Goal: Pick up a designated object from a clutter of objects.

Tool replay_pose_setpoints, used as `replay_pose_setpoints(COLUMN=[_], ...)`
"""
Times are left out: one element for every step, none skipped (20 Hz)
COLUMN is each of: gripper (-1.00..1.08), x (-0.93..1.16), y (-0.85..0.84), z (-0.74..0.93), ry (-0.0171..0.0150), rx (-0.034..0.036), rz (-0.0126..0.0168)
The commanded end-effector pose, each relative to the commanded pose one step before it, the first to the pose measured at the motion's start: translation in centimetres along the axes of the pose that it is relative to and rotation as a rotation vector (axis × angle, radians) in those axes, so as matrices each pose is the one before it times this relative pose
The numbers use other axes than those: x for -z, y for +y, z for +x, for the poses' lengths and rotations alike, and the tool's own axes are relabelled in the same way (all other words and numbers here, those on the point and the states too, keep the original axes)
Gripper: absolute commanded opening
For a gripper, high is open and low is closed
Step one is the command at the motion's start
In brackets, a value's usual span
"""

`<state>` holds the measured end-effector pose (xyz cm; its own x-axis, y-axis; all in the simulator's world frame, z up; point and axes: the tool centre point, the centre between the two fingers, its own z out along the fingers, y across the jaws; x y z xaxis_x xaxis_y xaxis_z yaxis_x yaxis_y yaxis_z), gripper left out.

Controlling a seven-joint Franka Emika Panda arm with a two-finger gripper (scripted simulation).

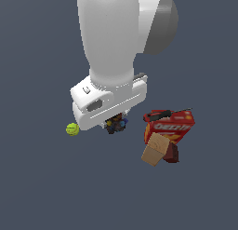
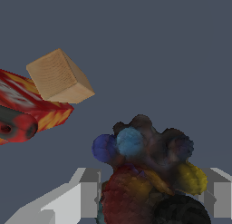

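- While the hand (image 1: 116,123) hung low over the table (image 1: 46,192), the grasp step looked to be in hand: in the wrist view its two pale fingers (image 2: 88,191) stood one on each side of the small dark lumpy thing (image 2: 145,173), close against it.
- Whether the fingers were already pressing on it or only bracketing it could not be told, so the hand's state stayed uncertain; nor could it be told whether the thing rested on the table or hung clear of it.
- If the grip was not yet firm, the next move called for closing squarely on the lumpy body, then lifting straight up, by my judgement; its uneven knobs might let it twist or slip.
- The thing sat directly under the hand, between the fingers.
- It looked brown-black and knobbly, with blue bulges, a yellow one and a dull red patch.
- The yellow-green ball (image 1: 72,129) lay apart on one side of the hand.
- On the other side, well apart, the red cracker box (image 1: 174,126), the tan wooden block (image 1: 155,150), the dark red box (image 1: 172,153) and the black-red tool (image 1: 155,115) were bunched together.
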<state>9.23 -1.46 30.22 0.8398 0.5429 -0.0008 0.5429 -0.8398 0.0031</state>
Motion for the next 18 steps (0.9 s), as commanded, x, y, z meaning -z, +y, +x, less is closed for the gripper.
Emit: replay_pose_setpoints(gripper=[-1.0,-1.0,-1.0,-1.0,-1.0,-1.0,-1.0,-1.0,-1.0,-1.0,-1.0,-1.0,-1.0,-1.0,-1.0,-1.0,-1.0,-1.0], x=[2.474,0.883,0.862,0.786,0.739,0.659,0.613,0.553,0.484,0.437,0.38,0.316,0.269,0.216,0.164,0.117,0.074,0.039], y=[-1.728,-0.612,-0.609,-0.534,-0.518,-0.435,-0.427,-0.385,-0.305,-0.302,-0.261,-0.181,-0.181,-0.142,-0.105,-0.071,-0.042,-0.021], z=[0.799,0.32,0.314,0.292,0.282,0.253,0.245,0.224,0.19,0.184,0.164,0.129,0.126,0.107,0.088,0.069,0.049,0.029], ry=[0.00032,-0.00005,0.0,0.00003,0.0,0.0001,0.0,0.0,0.00014,0.0,0.0,0.00017,0.0,0.0,0.0,0.0,0.0,0.0], rx=[-0.00053,-0.00018,0.0,-0.00021,0.0,-0.00024,0.0,0.0,-0.00027,0.0,0.0,-0.00029,0.0,0.0,0.0,0.0,0.0,0.0], rz=[-0.00037,0.00067,0.0,0.00066,0.0,0.00064,0.0,0.0,0.00062,0.0,0.0,0.0006,0.0,0.0,0.0,0.0,0.0,0.0])
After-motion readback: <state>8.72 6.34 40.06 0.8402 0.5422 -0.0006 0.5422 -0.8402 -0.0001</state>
